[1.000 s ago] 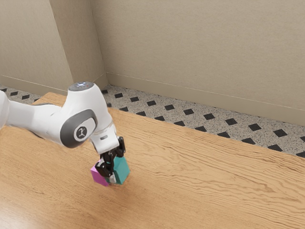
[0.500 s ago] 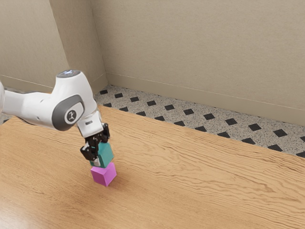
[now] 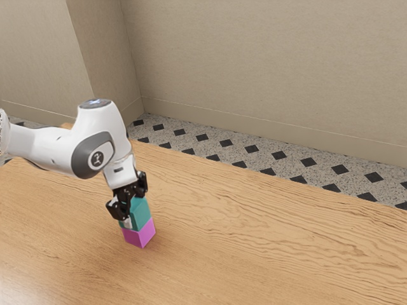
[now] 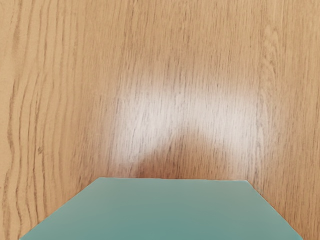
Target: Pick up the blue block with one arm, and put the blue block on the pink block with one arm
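The blue block, a teal cube, rests squarely on top of the pink block, which stands on the wooden table. My gripper is shut on the blue block, its black fingers clasping the cube from two sides. In the wrist view the blue block is a wide teal face directly under my hand, with bare table wood beyond it. The pink block is hidden there beneath the blue one.
The wooden table stretches far toward the exterior view's right and front. Behind its far edge lie a speckled floor with black diamonds and beige walls.
My gripper lifted the blue block from beside the pink block, carried it over, and has now lowered it until it sits on the pink block.
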You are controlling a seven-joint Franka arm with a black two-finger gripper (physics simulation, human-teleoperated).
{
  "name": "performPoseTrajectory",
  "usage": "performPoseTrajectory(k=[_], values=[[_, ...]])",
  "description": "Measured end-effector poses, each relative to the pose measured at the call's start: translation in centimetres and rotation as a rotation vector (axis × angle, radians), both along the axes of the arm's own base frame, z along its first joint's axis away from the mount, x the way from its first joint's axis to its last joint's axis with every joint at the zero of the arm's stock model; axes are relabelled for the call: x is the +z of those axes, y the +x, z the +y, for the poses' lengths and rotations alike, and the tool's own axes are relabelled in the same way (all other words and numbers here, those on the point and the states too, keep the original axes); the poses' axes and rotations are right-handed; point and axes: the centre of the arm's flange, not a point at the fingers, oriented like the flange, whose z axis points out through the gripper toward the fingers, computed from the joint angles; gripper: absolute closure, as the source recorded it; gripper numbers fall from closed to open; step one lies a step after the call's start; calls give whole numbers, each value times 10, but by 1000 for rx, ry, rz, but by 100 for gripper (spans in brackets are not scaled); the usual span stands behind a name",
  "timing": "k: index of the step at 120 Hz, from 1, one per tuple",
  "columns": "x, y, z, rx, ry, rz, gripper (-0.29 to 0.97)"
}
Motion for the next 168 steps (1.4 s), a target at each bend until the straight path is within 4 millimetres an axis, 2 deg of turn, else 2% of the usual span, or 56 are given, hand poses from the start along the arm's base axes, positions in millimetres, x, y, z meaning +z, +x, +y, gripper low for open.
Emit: performPoseTrajectory(k=[62,94,100,108,116,131,139,143,149,161,168], values=[[-2,7,26,-5,-3,-8,33],[-6,6,30,-20,-2,1,12],[1,5,27,-27,-1,-8,10],[32,-1,13,-46,-4,-41,7],[79,-9,-14,-82,-20,-75,5],[213,11,-34,-65,-33,-148,3],[258,21,-35,-6,-19,-131,2],[270,25,-35,35,-3,-108,2],[273,34,-30,112,25,-64,1],[266,42,17,354,69,12,1],[272,40,31,465,82,24,1]])
